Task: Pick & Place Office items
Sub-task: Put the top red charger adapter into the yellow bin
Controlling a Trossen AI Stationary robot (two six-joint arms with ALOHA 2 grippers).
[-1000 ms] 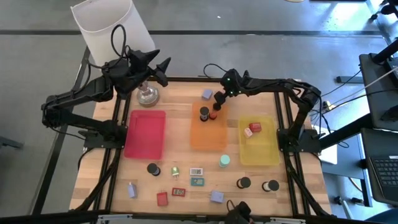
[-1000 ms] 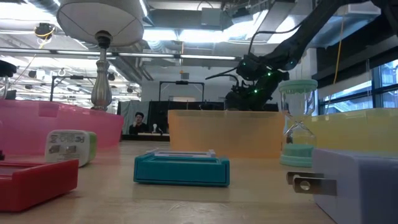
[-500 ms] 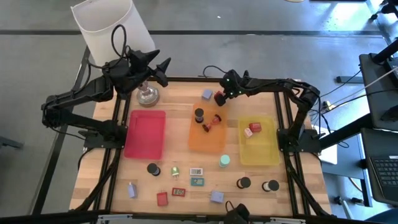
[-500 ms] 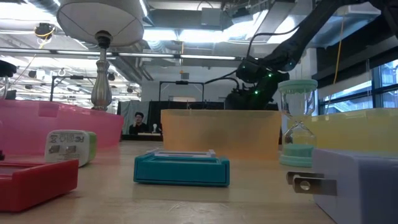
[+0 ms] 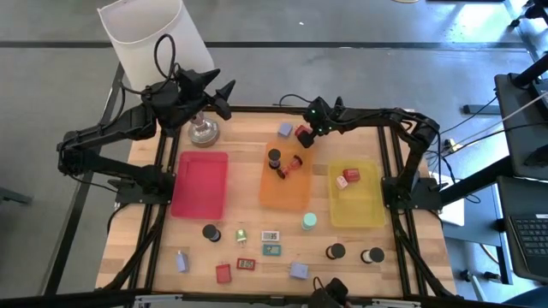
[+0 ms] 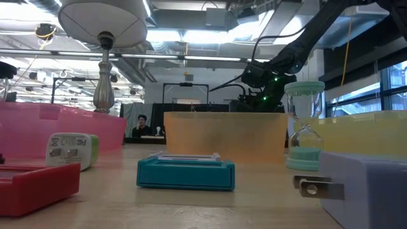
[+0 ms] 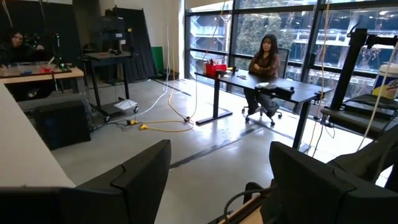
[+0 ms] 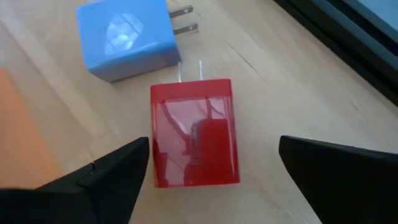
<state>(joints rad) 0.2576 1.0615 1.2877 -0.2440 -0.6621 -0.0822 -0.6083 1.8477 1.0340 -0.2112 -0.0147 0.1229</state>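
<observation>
Moved: right end effector [image 5: 305,137] only slightly, at red block [image 8: 194,132], fingers wide, empty | tray: black bottle [image 5: 274,156] upright, red-capped one toppled | left end effector [image 5: 224,92] spread.

lamp [image 5: 152,43] far-left corner | pink tray [image 5: 199,184] left | orange tray [image 5: 286,190] middle | yellow tray [image 5: 358,205] right

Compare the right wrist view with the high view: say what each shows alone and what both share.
Only the right wrist view shows the prongs on the red plug block and the blue plug block, with the right pincer open over the red one. Only the high view shows the pink tray, yellow tray and lamp. Both show the two blocks on the wooden table.
</observation>
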